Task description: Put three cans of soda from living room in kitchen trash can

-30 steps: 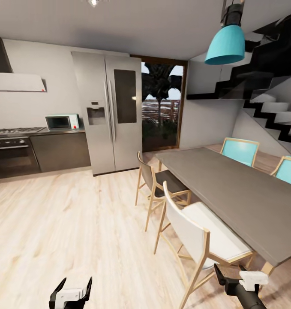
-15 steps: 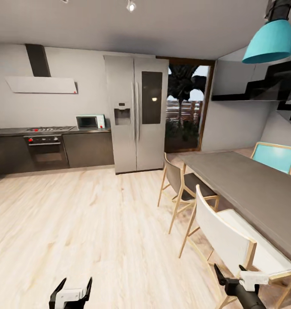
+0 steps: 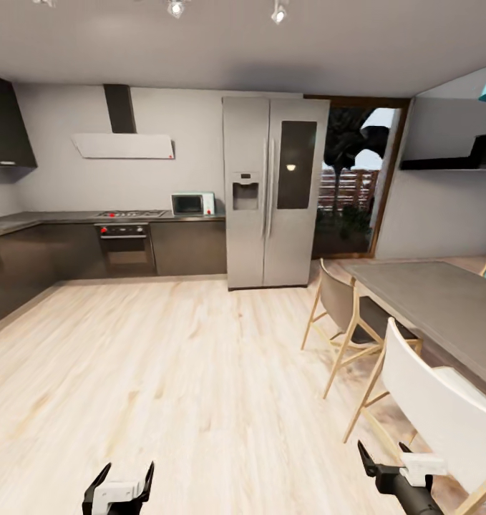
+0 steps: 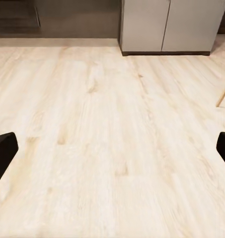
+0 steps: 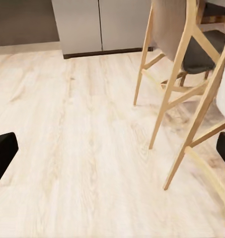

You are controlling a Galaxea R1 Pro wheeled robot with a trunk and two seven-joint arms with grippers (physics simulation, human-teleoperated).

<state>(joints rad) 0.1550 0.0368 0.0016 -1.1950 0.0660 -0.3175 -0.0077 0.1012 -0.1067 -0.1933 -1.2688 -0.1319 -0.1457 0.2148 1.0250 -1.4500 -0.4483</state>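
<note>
The robot is looking into the kitchen (image 3: 128,236), a room with dark brown cabinets (image 3: 189,247) along the far wall. A tall silver fridge (image 3: 275,189) with two doors stands at the end of the cabinets, and its bottom edge shows in both wrist views too. A small microwave (image 3: 192,204) sits on the bench (image 3: 49,217) just beside the fridge. Near it is a stove top, with an oven (image 3: 126,249) below it. A white hood (image 3: 124,146) hangs on the wall above the stove. To the other side of the fridge is a glass door (image 3: 350,193) with trees outside. The floor (image 3: 171,372) is light wood planks. A grey dining table (image 3: 443,307) stands on the robot's right side. Two chairs are pushed up to it: a dark one (image 3: 346,311) farther away and a white one (image 3: 443,408) very close. The right wrist view shows the pale wooden legs of a chair over the floor. The left gripper (image 3: 119,485) is low in the head view, with its jaws spread apart and nothing between them. The right gripper (image 3: 381,458) is low on the other side, near the white chair. Its jaws look spread apart and empty too, though the head view shows them at a poor angle. In each wrist view the two black fingertips (image 4: 3,153) sit far apart at the edges.
</note>
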